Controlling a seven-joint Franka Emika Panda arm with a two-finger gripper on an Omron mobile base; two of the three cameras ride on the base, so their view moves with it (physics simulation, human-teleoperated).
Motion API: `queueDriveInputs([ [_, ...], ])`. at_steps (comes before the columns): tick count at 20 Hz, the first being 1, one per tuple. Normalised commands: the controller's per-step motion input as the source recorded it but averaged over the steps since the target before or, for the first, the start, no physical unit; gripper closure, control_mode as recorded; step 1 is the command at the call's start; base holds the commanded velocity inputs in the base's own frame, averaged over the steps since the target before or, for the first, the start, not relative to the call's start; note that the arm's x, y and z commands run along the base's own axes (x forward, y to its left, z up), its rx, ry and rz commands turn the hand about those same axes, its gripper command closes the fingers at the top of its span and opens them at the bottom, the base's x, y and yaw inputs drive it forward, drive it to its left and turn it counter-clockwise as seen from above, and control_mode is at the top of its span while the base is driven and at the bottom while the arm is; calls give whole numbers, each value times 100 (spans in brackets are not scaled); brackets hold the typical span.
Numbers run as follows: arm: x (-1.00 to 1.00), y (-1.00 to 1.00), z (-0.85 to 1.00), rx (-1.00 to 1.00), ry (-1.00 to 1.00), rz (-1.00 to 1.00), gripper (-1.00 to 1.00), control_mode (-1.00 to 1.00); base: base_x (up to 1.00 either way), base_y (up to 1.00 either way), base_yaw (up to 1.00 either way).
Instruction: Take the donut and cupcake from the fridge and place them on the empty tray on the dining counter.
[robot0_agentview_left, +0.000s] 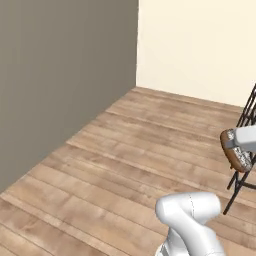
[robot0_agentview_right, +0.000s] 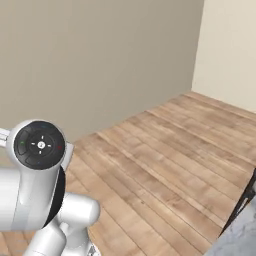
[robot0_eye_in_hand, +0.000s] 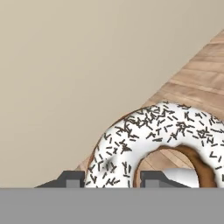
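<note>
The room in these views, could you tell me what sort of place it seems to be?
Probably a bare corner of a home interior: a wood plank floor, plain walls, and a black stool frame at the edge.

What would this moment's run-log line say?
phase: carrying | gripper: shut on donut | surroundings: wooden floor, beige wall | cupcake, tray: unseen

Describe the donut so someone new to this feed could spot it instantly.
Start at the wooden floor beside the grey wall. At the right edge of the left base view, the arm carries the donut between its fingers. It's a brown ring with white icing and dark sprinkles.
</note>
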Motion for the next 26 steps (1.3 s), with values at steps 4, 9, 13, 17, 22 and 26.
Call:
queueDriveInputs([
  [4, 0, 0, 0, 0, 0, 0, 100, 100, 100, 40, -70],
  [9, 0, 0, 0, 0, 0, 0, 100, 100, 100, 64, -66],
  [13, 0, 0, 0, 0, 0, 0, 100, 100, 100, 71, -70],
  [17, 0, 0, 0, 0, 0, 0, 100, 100, 100, 68, -69],
  [22, 0, 0, 0, 0, 0, 0, 100, 100, 100, 69, -55],
  [26, 0, 0, 0, 0, 0, 0, 100, 100, 100, 67, -58],
])
